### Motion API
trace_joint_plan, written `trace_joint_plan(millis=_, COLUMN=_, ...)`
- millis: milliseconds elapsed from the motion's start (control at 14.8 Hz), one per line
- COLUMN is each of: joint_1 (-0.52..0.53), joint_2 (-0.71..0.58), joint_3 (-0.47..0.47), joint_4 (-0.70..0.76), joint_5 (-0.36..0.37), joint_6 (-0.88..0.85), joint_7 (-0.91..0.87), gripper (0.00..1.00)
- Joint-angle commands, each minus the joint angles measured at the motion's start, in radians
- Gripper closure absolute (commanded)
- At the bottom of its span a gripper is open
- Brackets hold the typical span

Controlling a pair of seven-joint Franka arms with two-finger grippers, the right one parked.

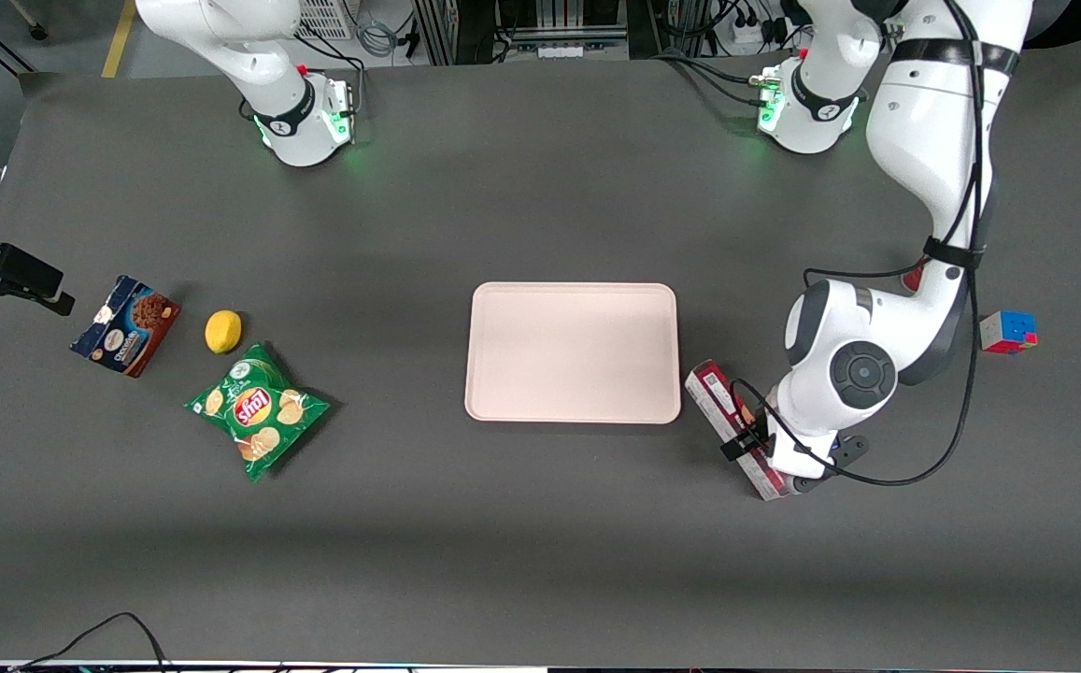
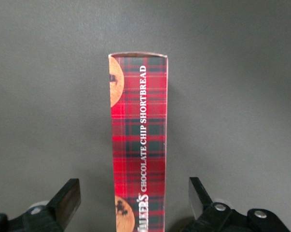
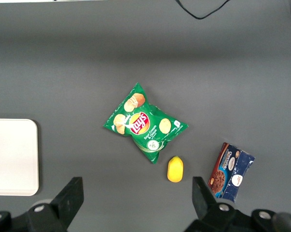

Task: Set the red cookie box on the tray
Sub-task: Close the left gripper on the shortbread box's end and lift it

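The red cookie box (image 1: 716,390) lies on the table beside the tray (image 1: 573,318), toward the working arm's end. It is a long narrow plaid carton (image 2: 138,140) with white lettering and a cookie picture. My left gripper (image 1: 753,441) is lowered over the box's nearer half. The gripper (image 2: 134,200) is open. One black finger (image 2: 68,202) stands on each long side of the box, with a gap of bare table between each finger and the carton. The pale pink tray has nothing on it.
A Rubik's cube (image 1: 1008,332) sits past the working arm. Toward the parked arm's end lie a green chips bag (image 1: 258,409), a lemon (image 1: 223,331) and a blue-brown cookie box (image 1: 126,325).
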Motion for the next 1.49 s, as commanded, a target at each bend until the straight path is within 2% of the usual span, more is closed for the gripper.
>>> trace_joint_plan(millis=0, joint_1=-0.011, joint_2=0.03, joint_3=0.006, joint_4=0.007, joint_5=0.017, joint_6=0.033, joint_7=-0.026, gripper=0.0)
trace_joint_plan(millis=406, joint_1=-0.011, joint_2=0.053, joint_3=-0.011, joint_4=0.007, joint_5=0.015, joint_6=0.062, joint_7=-0.026, gripper=0.0)
trace_joint_plan(millis=474, joint_1=-0.011, joint_2=0.053, joint_3=-0.011, joint_4=0.007, joint_5=0.015, joint_6=0.062, joint_7=-0.026, gripper=0.03)
trace_joint_plan(millis=542, joint_1=-0.011, joint_2=0.054, joint_3=-0.011, joint_4=0.007, joint_5=0.017, joint_6=0.065, joint_7=-0.026, gripper=0.11)
trace_joint_plan(millis=677, joint_1=-0.013, joint_2=0.059, joint_3=-0.014, joint_4=0.005, joint_5=0.017, joint_6=0.074, joint_7=-0.024, gripper=0.5)
trace_joint_plan(millis=745, joint_1=-0.013, joint_2=0.056, joint_3=-0.014, joint_4=0.005, joint_5=0.017, joint_6=0.074, joint_7=-0.024, gripper=0.63)
trace_joint_plan(millis=812, joint_1=-0.013, joint_2=0.056, joint_3=-0.014, joint_4=0.005, joint_5=0.017, joint_6=0.076, joint_7=-0.024, gripper=0.7)
trace_joint_plan(millis=880, joint_1=-0.014, joint_2=0.056, joint_3=-0.014, joint_4=0.005, joint_5=0.018, joint_6=0.076, joint_7=-0.024, gripper=0.81)
trace_joint_plan(millis=948, joint_1=-0.02, joint_2=0.056, joint_3=-0.014, joint_4=0.005, joint_5=0.019, joint_6=0.076, joint_7=-0.024, gripper=0.83)
trace_joint_plan(millis=1016, joint_1=-0.02, joint_2=0.056, joint_3=-0.014, joint_4=0.005, joint_5=0.019, joint_6=0.076, joint_7=-0.023, gripper=0.92)
trace_joint_plan(millis=1083, joint_1=-0.02, joint_2=0.056, joint_3=-0.014, joint_4=0.007, joint_5=0.02, joint_6=0.076, joint_7=-0.023, gripper=0.95)
trace_joint_plan(millis=1286, joint_1=-0.019, joint_2=0.036, joint_3=-0.014, joint_4=0.026, joint_5=0.023, joint_6=0.056, joint_7=-0.01, gripper=0.95)
trace_joint_plan(millis=1422, joint_1=-0.016, joint_2=0.008, joint_3=-0.014, joint_4=0.054, joint_5=0.034, joint_6=0.002, joint_7=0.019, gripper=1.0)
